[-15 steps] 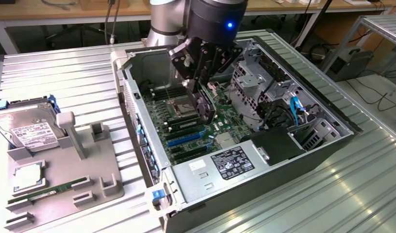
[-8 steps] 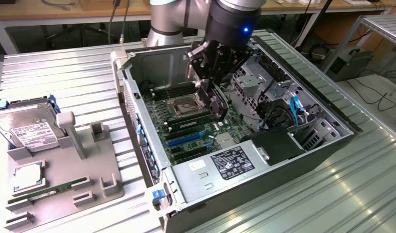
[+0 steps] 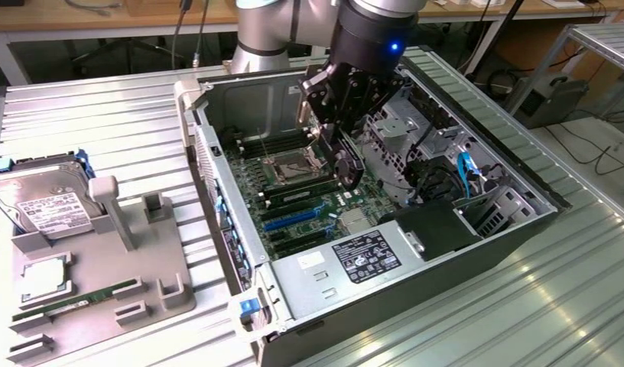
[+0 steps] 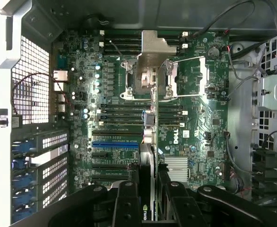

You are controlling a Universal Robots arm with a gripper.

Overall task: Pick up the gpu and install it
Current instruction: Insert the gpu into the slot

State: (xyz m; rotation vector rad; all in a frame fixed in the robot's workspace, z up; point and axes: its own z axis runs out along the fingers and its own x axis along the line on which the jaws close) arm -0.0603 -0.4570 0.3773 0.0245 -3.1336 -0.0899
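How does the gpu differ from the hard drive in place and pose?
The gpu is clamped in the claw above the motherboard inside the case; the hard drive sits in the grey holder outside it. The gpu shows a thin edge; the hard drive shows a broad silver face with a white label. Both are computer parts.

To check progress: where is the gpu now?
In the exterior view the gpu is held in the gripper, above the motherboard, inside the open computer case.

gpu edge-on in gripper, flat face hidden, end cut off.
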